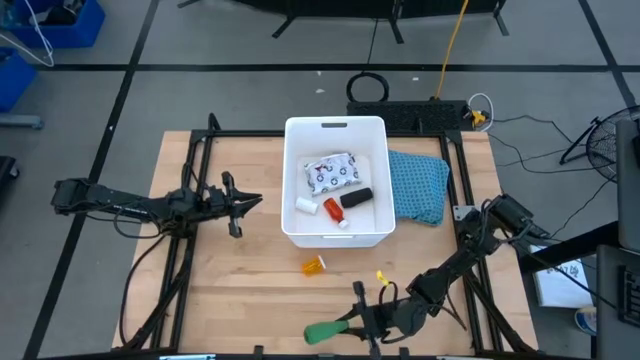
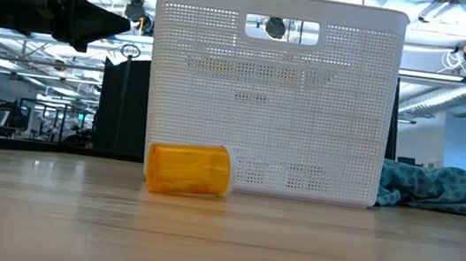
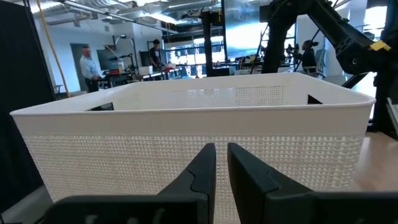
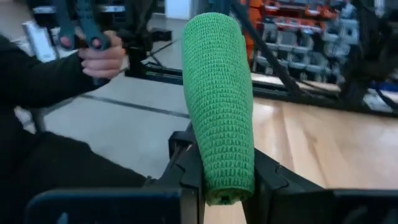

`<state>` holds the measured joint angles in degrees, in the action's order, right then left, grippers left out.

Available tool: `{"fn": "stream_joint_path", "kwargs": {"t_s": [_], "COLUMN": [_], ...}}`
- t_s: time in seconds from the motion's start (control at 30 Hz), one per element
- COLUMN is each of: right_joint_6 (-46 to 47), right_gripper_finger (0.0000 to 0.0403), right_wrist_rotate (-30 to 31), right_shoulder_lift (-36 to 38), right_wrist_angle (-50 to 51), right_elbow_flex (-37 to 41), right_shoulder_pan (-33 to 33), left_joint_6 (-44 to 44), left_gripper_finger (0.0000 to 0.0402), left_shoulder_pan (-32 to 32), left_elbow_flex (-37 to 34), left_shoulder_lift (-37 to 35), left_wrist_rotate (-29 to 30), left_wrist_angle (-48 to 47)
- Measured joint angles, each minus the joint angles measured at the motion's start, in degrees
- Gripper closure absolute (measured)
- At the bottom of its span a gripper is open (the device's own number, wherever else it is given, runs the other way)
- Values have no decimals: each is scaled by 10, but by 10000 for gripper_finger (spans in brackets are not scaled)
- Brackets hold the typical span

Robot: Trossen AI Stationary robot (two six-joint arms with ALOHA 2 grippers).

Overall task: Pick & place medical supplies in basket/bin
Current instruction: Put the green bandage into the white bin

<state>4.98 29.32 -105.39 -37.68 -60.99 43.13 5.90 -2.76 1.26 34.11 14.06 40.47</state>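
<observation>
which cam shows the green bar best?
Right wrist view: the green bar stands tall mid-frame, clamped upright in the right tool, knit texture clear. High view shows it small at the table's near edge. Low and left wrist views miss it.

The wooden table (image 1: 220,290) carries the white basket (image 1: 335,232) at centre, a blue-green mesh cloth (image 1: 418,186) right, and an orange vial (image 1: 314,265) nearer.

An open-plan robotics lab: ceiling pipes (image 2: 452,91) over rows of benches (image 2: 21,118), parts bins (image 4: 292,37) on shelves, floor cables (image 1: 530,130), people (image 3: 90,65) at workstations.
</observation>
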Motion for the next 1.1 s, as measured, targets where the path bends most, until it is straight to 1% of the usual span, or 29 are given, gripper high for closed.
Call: {"fn": "stream_joint_path", "kwargs": {"t_s": [0.07,0.17,0.27,0.37,0.47,0.57,0.63,0.73,0.83,0.9,1.0,1.1], "right_joint_6": [-25,-46,-77,-144,-176,-165,-155,-131,-107,-93,-97,-136], "right_gripper_finger": [346,346,347,354,363,365,363,359,359,361,360,359], "right_wrist_rotate": [-13,-27,-26,-26,-29,-34,-71,-168,-274,-330,-382,-401], "right_shoulder_lift": [9,50,120,202,293,370,393,385,336,291,216,151], "right_wrist_angle": [3,47,104,150,169,230,285,355,394,433,510,575], "right_elbow_flex": [0,0,0,0,-8,-39,-68,-109,-142,-156,-158,-155], "right_shoulder_pan": [-4,-19,-45,-78,-138,-230,-302,-413,-510,-560,-608,-625], "left_joint_6": [0,-1,-1,-1,-2,-2,-2,-2,11,33,54,60], "left_gripper_finger": [355,355,355,355,355,355,355,355,355,355,355,355], "left_shoulder_pan": [0,0,0,0,1,1,1,1,1,1,1,1], "left_elbow_flex": [0,0,0,0,0,0,0,0,0,0,0,0], "left_shoulder_lift": [0,0,0,0,0,0,0,0,0,0,0,0], "left_wrist_rotate": [0,-1,-4,-5,-5,-5,-5,-5,-5,-5,-5,-5], "left_wrist_angle": [0,2,2,4,19,35,38,38,38,39,39,36]}}
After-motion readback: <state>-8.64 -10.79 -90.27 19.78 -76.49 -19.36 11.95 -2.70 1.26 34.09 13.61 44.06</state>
